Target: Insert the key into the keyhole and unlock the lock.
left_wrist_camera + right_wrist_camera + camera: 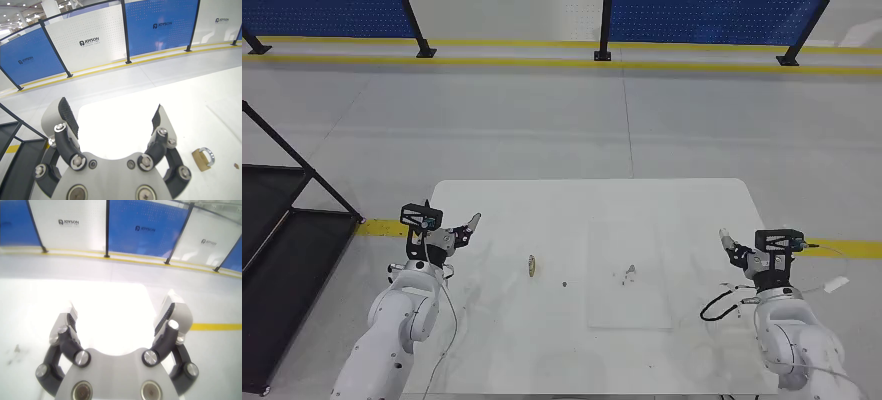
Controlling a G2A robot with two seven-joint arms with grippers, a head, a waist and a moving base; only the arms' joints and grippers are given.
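Note:
A brass padlock with a silver shackle lies on the white table, left of centre; the left wrist view shows it off to one side of the fingers. The small metal key lies right of centre and is a blurred speck in the right wrist view. My left gripper hovers over the table's left part, open and holding nothing, a short way from the padlock. My right gripper is near the table's right edge, open and holding nothing, well away from the key.
A tiny dark bit lies between padlock and key. A faint clear mat lies under the key. A black metal rack stands off the table's left side. Blue and white fence panels line the far floor.

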